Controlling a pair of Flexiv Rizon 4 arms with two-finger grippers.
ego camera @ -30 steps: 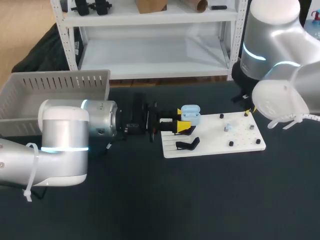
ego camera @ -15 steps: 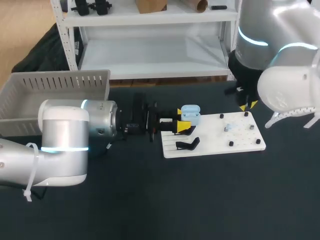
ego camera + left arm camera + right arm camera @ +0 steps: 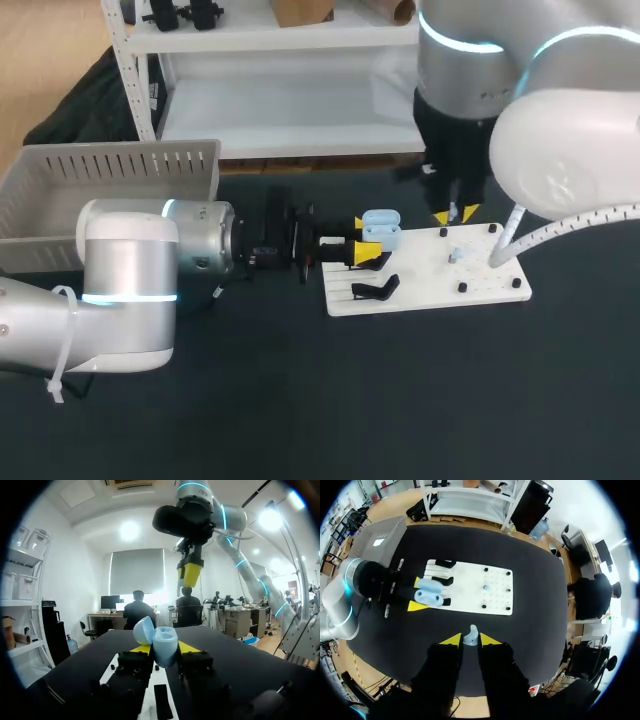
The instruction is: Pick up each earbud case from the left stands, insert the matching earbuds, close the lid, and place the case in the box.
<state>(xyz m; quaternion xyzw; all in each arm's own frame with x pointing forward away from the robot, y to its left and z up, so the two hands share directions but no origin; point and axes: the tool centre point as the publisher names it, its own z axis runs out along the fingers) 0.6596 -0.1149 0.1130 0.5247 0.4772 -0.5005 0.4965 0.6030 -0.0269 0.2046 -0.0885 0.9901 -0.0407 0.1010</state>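
Note:
A light blue earbud case (image 3: 381,228) with its lid up is held sideways at the left end of the white board (image 3: 430,275), my left gripper (image 3: 365,240) shut on it. The left wrist view shows the open case (image 3: 157,642) between the yellow tips. High over the board's middle hangs my right gripper (image 3: 455,214). It is shut on a small light blue earbud (image 3: 471,636), and the case (image 3: 430,591) lies off to its left. Another earbud (image 3: 455,252) sits on the board.
A black stand (image 3: 376,290) lies on the board's near left corner, and small black pegs dot its right half. A grey slatted bin (image 3: 110,180) stands at the far left of the table. The dark tabletop (image 3: 400,390) stretches in front of the board.
My right arm has swung left from beyond the board's right end to above its middle, still gripping the earbud. The left arm and the case have stayed put.

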